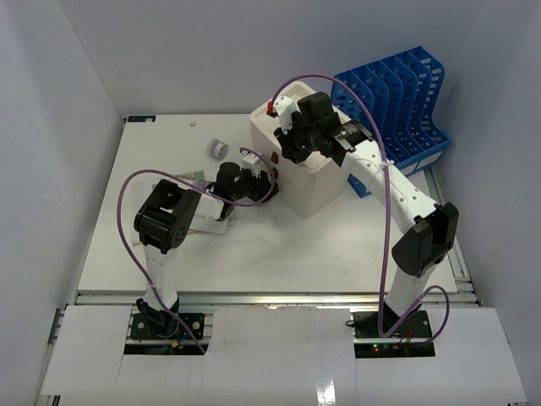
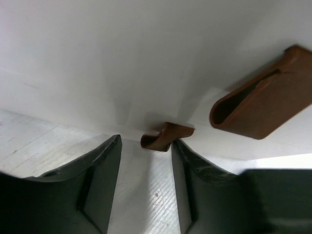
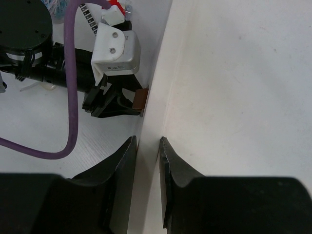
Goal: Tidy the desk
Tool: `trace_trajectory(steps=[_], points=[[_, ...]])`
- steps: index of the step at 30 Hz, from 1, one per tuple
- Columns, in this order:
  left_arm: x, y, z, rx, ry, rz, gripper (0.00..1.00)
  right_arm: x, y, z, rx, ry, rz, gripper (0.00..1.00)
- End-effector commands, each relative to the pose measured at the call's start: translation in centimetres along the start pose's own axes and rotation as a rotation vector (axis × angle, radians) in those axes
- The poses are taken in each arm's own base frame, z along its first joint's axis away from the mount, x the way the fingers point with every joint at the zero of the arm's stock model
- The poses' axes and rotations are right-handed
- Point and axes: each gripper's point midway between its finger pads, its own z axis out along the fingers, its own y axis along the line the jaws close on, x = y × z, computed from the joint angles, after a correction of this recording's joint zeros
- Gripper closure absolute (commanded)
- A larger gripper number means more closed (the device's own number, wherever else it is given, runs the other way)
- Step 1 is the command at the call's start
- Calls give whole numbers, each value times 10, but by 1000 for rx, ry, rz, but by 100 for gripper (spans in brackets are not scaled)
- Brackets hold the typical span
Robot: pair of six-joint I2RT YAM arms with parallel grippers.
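The desk (image 1: 279,254) is a wide white tabletop with a white three-drawer box (image 1: 313,173) in its middle. My left gripper (image 1: 264,179) is low against the box's front. In the left wrist view it (image 2: 146,139) stands open, and a small brown drawer handle (image 2: 165,136) sits at its fingertips, close to the right finger. A larger brown handle (image 2: 263,105) is higher on the same face. My right gripper (image 1: 292,150) is on the box's top. In the right wrist view it (image 3: 147,139) straddles the top front edge with a narrow gap between the jaws.
A blue slotted file rack (image 1: 397,110) stands behind and right of the box. A small grey roll (image 1: 218,149) lies at the back left. Papers (image 1: 203,218) lie under my left arm. The metal rail (image 1: 270,296) runs along the near edge.
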Motion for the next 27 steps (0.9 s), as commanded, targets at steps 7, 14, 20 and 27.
trace_trajectory(steps=[7, 14, 20, 27], points=[[-38, -19, 11, 84, -64, 45, 82, 25, 58, 9, -236, 82, 29, 82], [-35, -30, -14, 97, -63, 45, 100, 30, 47, 12, -192, 99, 32, 84], [-28, -32, -52, 69, -47, 31, 100, 39, 29, 17, -155, 120, 54, 85], [-19, -37, -73, 53, -4, -17, 100, 42, 17, 20, -126, 130, 66, 85]])
